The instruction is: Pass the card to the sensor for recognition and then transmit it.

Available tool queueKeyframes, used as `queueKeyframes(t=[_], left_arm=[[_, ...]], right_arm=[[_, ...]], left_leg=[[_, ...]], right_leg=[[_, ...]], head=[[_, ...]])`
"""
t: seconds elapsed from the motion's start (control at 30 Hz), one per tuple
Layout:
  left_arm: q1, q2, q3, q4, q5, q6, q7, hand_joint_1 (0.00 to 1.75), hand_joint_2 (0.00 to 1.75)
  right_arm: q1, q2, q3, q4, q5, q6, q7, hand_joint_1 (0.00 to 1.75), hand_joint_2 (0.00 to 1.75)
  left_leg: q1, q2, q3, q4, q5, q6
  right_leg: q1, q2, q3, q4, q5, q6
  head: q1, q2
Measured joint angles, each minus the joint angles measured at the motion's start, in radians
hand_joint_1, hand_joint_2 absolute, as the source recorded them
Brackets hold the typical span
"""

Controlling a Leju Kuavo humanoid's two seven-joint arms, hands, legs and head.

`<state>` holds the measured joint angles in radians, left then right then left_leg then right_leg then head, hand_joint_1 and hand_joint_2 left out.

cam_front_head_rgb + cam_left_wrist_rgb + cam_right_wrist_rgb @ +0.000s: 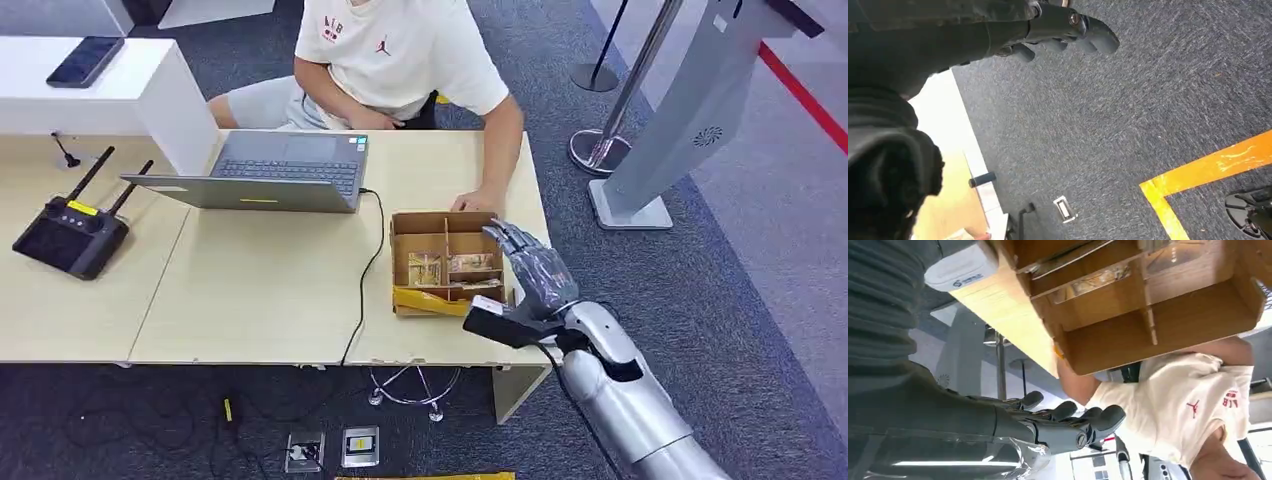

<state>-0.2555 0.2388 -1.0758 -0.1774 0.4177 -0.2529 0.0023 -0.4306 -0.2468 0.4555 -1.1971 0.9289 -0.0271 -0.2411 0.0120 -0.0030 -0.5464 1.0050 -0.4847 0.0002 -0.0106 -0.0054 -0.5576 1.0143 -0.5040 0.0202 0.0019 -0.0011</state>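
Note:
A cardboard box with several compartments stands near the table's right edge. Cards in clear wrap lie in its near compartments. My right hand hovers over the box's right side, fingers spread and stretched toward the far rim, nothing visibly gripped. In the right wrist view the fingers hang free beside the box. A small white piece sits by my thumb at the box's near right corner. My left hand hangs over the carpet, holding nothing. A grey slanted stand rises to the right.
A person in a white shirt sits behind the table, one hand at the box's far edge. An open laptop with a cable and a black controller lie to the left. A stanchion post stands beside the stand.

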Motion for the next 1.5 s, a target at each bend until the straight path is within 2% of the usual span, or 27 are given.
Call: queueKeyframes(t=[0.37,0.93,0.97,1.0,1.03,1.5], left_arm=[[-0.002,-0.004,0.000,0.000,0.000,0.000,0.004,0.00,0.00],[-0.001,-0.004,0.000,0.000,0.002,0.000,0.009,0.00,0.00],[-0.001,-0.004,0.000,0.000,0.002,0.000,0.009,0.00,0.00],[-0.001,-0.004,0.000,0.000,0.002,0.000,0.009,0.00,0.00],[-0.001,-0.004,0.000,0.000,0.001,0.000,0.009,0.00,0.00],[-0.001,-0.005,0.000,0.000,-0.007,0.000,0.010,0.00,0.00]], right_arm=[[-0.053,0.057,0.031,0.119,0.035,-0.050,-0.013,0.00,1.75],[-0.062,0.059,0.045,0.217,0.061,-0.058,-0.010,0.00,1.75],[-0.062,0.059,0.045,0.219,0.061,-0.059,-0.010,0.16,1.75],[-0.062,0.058,0.045,0.222,0.060,-0.059,-0.010,1.55,1.75],[-0.062,0.058,0.045,0.225,0.057,-0.060,-0.010,1.75,1.75],[-0.064,0.056,0.040,0.251,0.028,-0.054,-0.009,1.75,1.75]], left_leg=[[0.000,0.000,0.000,0.000,0.000,0.000],[0.000,0.000,0.000,0.000,0.000,0.000],[0.000,0.000,0.000,0.000,0.000,0.000],[0.000,0.000,0.000,0.000,0.000,0.000],[0.000,0.000,0.000,0.000,0.000,0.000],[0.000,0.000,0.000,0.000,0.000,0.000]], right_leg=[[0.000,0.000,0.000,0.000,0.000,0.000],[0.000,0.000,0.000,0.000,0.000,0.000],[0.000,0.000,0.000,0.000,0.000,0.000],[0.000,0.000,0.000,0.000,0.000,0.000],[0.000,0.000,0.000,0.000,0.000,0.000],[0.000,0.000,0.000,0.000,0.000,0.000]], head=[[0.000,0.000],[0.000,0.000],[0.000,0.000],[0.000,0.000],[0.000,0.000],[0.000,0.000]])
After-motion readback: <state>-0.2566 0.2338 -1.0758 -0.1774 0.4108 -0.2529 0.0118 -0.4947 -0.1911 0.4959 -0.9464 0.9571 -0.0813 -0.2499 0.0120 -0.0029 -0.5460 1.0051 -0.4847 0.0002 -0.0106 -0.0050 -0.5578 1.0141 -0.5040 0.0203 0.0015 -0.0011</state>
